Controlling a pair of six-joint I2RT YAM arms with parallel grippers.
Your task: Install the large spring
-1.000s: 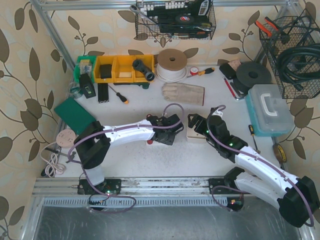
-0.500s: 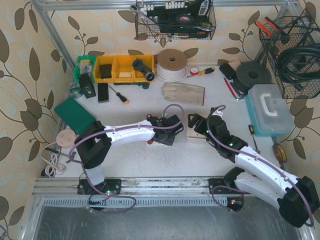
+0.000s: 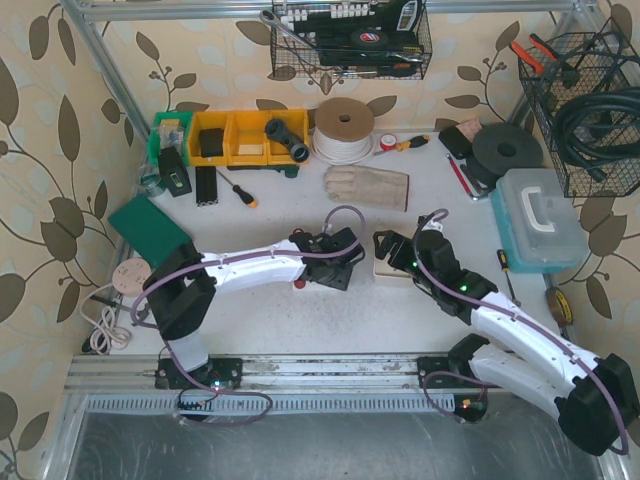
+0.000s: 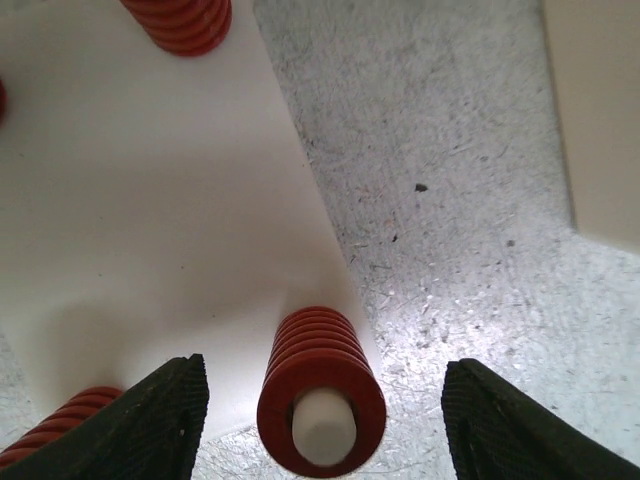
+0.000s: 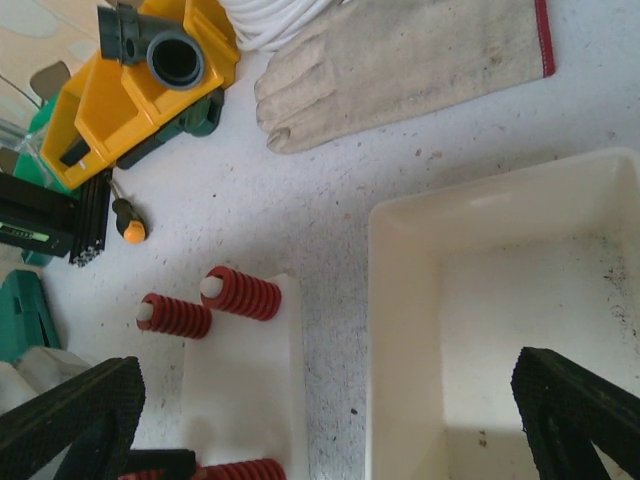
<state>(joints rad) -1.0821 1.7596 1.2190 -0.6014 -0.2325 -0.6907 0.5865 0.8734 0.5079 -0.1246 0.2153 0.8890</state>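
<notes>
Left jaws stand open, flanking the spring point(image 4: 320, 385) without contact. Right jaws gape empty over the tray point(image 5: 400, 270).

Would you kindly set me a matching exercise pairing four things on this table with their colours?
Things:
1. spring
2. tray
3. storage bins
4. toolbox

Colours:
A. yellow
B. pale blue
C. red
D. cream

Pairs: 1-C, 2-D, 3-A, 4-B.
</notes>
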